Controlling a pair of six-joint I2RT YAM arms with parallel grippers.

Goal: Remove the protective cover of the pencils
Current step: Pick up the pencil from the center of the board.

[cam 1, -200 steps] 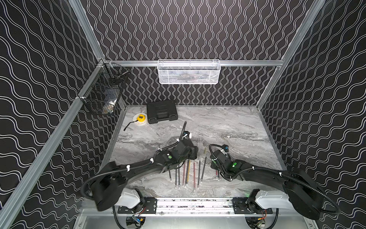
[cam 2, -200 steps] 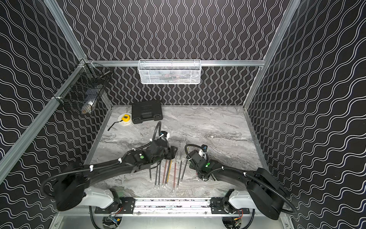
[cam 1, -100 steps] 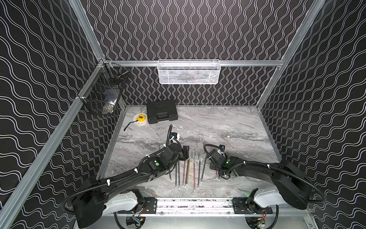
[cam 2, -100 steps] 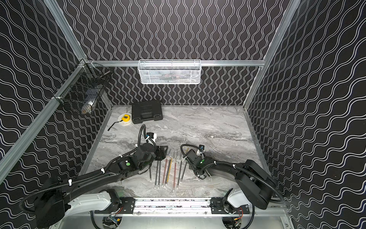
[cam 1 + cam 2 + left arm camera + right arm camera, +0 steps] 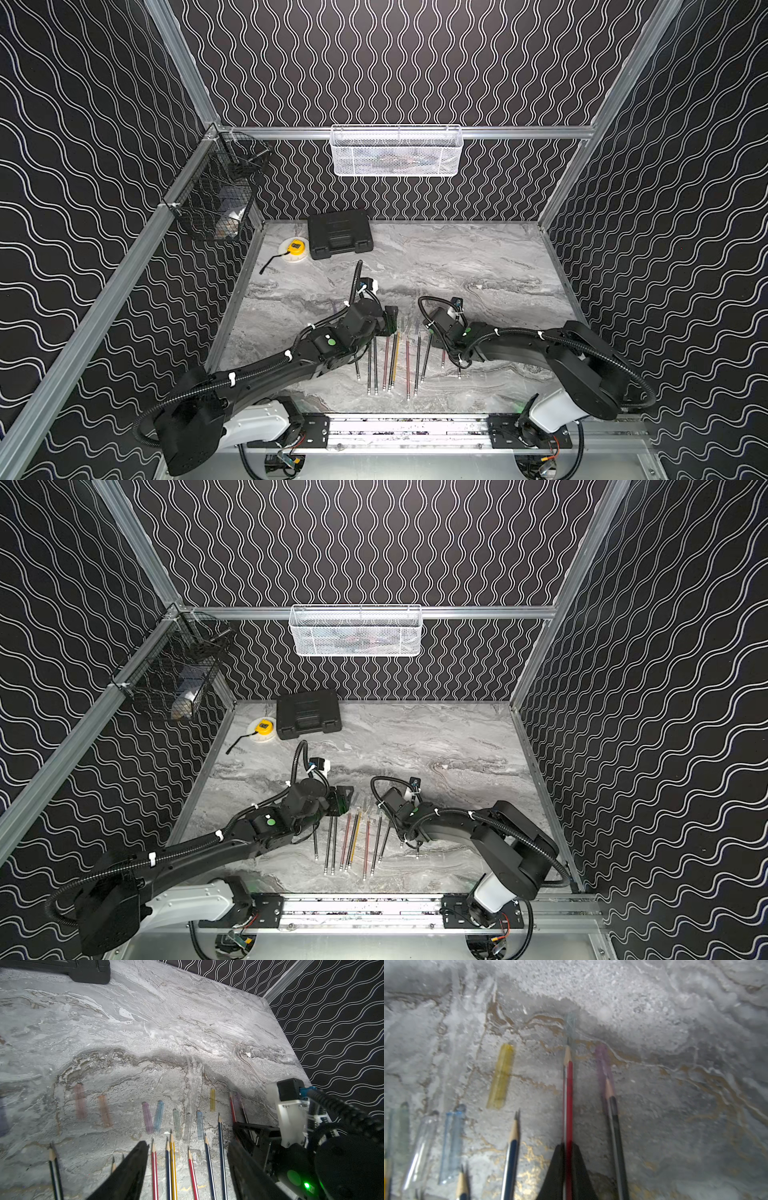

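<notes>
right jaws pinching slim red pencil (image 5: 568, 1105), left jaws apart over striped pencils (image 5: 173, 1167), veined marble top (image 5: 145, 1022)

Shows a grey marbled tabletop (image 5: 478, 257). Bears, near the front edge, a row of pencils (image 5: 392, 361) lying side by side, tips toward the rear wall, bodies dark, red and yellow. Has small translucent caps (image 5: 159, 1115) lying flat just beyond the tips, tinted pink, orange, purple, blue, green, yellow and clear. Shows a purple cap (image 5: 603, 1064) over the tip of one dark pencil, beside a red pencil (image 5: 569, 1095). Holds a black case (image 5: 338, 239) at the rear left, a yellow tape measure (image 5: 295, 248) just beside it.
</notes>
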